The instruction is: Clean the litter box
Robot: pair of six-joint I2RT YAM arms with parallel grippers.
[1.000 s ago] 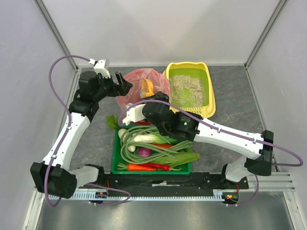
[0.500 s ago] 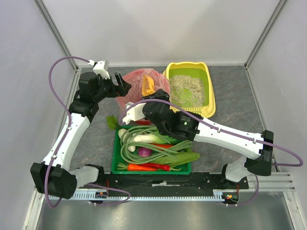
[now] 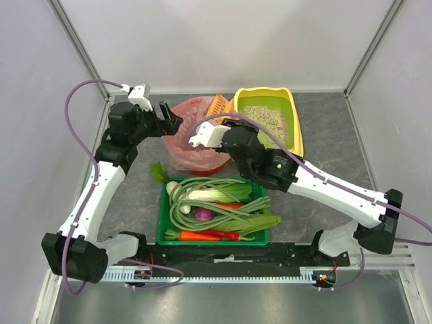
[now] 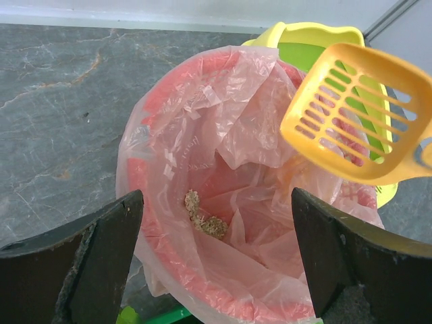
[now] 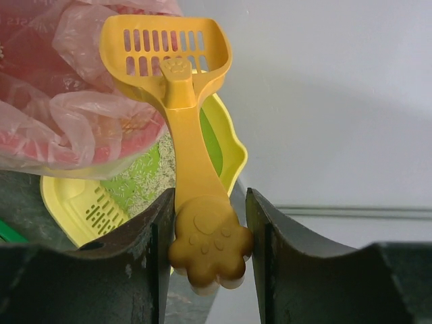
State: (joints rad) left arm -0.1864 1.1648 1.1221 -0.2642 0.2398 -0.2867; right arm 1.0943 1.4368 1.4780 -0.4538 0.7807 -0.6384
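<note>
Lying just beside right tool [image 5: 208, 233], litter box [image 3: 264, 92], scoop [image 5: 177, 61] clamped

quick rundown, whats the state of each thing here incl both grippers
litter box: uncovered, litter inside
scoop: gripped by its handle, raised by the bin's rim, head looks empty
red bin: lined with a pink bag, a few litter clumps at the bottom
vegetable tray: full of vegetables
left gripper: open, empty, facing the bin
right gripper: shut on the scoop
</note>
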